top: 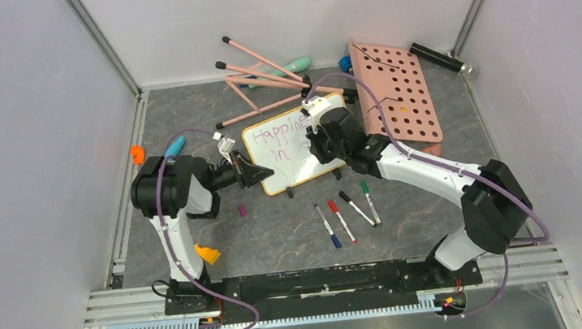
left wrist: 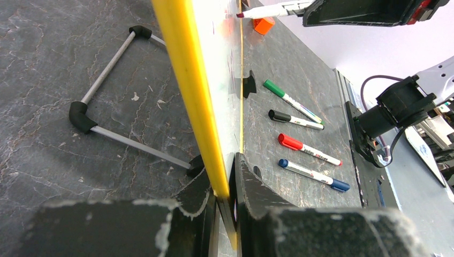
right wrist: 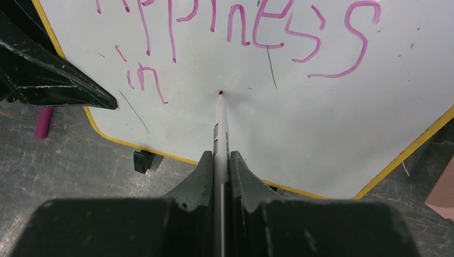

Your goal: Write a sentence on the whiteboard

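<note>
The whiteboard (top: 304, 168) stands tilted at the table's middle, with its yellow rim (left wrist: 187, 80) running up the left wrist view. My left gripper (top: 260, 174) (left wrist: 227, 195) is shut on the board's left edge. The sentence (top: 280, 131) (right wrist: 241, 27) reads "Happiness" in purple-pink, with "in" (right wrist: 144, 80) on the line below. My right gripper (top: 317, 147) (right wrist: 220, 160) is shut on a white marker (right wrist: 220, 128) (left wrist: 267, 10). The marker's tip hovers near the board's surface just right of "in".
Blue (top: 327, 224), red (top: 342, 220), black (top: 357, 208) and green (top: 369, 203) markers lie in front of the board. A purple cap (top: 242, 210) lies by the left arm. Behind are a pink pegboard (top: 398, 92), pink sticks (top: 262, 78) and a black cylinder (top: 440, 59).
</note>
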`<action>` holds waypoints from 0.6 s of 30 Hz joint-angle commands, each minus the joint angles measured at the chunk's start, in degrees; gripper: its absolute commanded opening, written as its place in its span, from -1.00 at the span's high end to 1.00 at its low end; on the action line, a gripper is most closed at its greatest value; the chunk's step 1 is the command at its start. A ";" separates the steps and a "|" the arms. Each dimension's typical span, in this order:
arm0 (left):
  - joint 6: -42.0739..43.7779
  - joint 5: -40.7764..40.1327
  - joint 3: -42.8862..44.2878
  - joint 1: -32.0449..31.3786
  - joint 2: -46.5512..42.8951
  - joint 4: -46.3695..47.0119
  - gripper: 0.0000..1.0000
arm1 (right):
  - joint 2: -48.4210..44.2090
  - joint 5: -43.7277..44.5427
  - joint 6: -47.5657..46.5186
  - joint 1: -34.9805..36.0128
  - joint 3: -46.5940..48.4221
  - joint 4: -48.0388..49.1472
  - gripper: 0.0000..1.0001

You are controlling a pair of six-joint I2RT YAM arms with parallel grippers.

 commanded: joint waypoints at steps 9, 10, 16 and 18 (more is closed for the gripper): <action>7.12 -1.49 -0.65 -0.12 2.29 2.08 0.72 | 3.67 -1.11 -0.66 0.05 4.42 0.33 1.00; 7.11 -1.47 -0.68 -0.12 2.24 2.08 0.72 | 3.91 -1.71 -0.67 0.02 4.65 0.26 1.00; 7.21 -1.46 -0.64 -0.13 2.21 2.08 0.72 | 4.37 -4.12 -0.73 0.05 2.96 -0.38 1.00; 7.20 -1.45 -0.64 -0.13 2.19 2.08 0.72 | 4.03 -4.14 -0.82 0.05 1.74 -0.60 1.00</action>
